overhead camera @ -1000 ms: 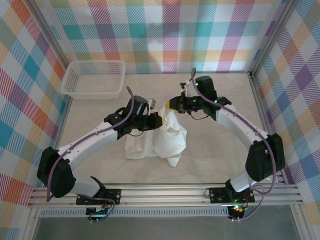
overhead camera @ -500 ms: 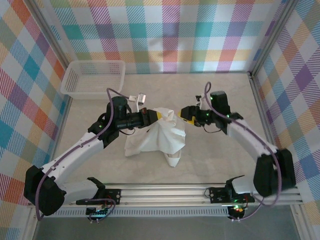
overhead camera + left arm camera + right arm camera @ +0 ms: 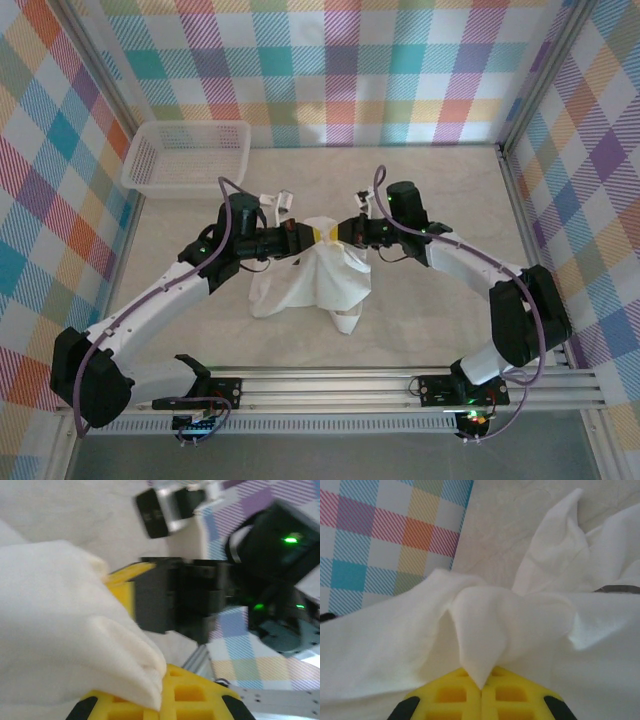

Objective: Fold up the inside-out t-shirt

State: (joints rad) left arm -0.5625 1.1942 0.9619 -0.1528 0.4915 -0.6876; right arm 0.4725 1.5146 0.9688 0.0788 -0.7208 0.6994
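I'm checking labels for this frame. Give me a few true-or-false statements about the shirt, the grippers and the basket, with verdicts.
1. The left gripper and right gripper are both shut on the shirt, close to each other. True.
2. The shirt lies in the basket. False: it is out on the table, apart from the basket.
3. The shirt is spread flat. False: it is bunched and pulled up into a peak where the grippers pinch it.
4. The basket stands at the table's far left corner. True.
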